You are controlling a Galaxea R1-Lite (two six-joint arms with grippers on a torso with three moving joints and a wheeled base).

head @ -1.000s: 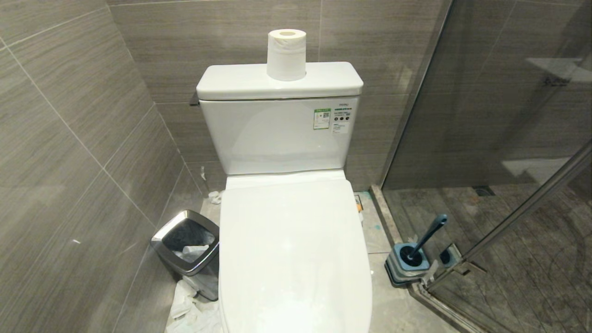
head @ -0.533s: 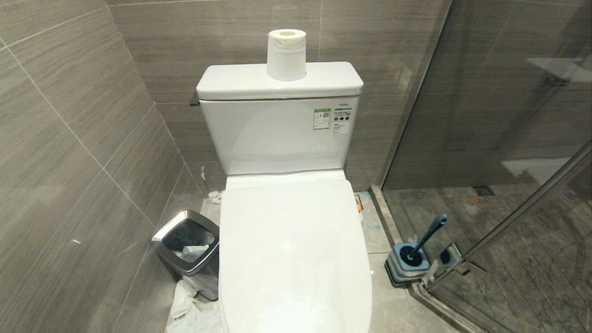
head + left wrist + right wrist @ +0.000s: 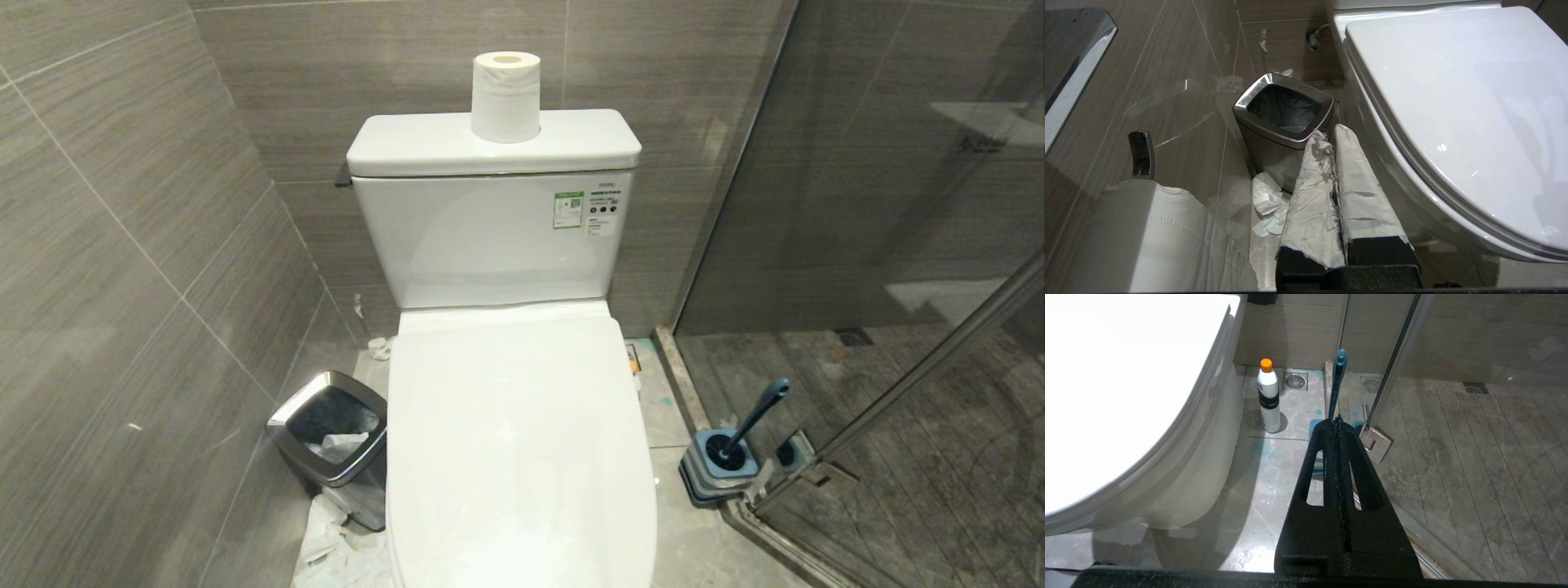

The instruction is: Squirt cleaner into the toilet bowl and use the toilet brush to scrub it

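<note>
Left gripper (image 3: 1331,139), fingers wrapped in white tissue, and black right gripper (image 3: 1338,420), both pressed together, empty. White glossy ceramic toilet bowl (image 3: 522,441), lid down. Dark teal toilet brush (image 3: 755,420) upright in its square light-blue holder (image 3: 718,469) beside the glass shower door (image 3: 898,245).

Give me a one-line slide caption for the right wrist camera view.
Shut right gripper hangs above the floor, toilet brush ahead, white orange-capped bottle beside the lidded toilet.
</note>
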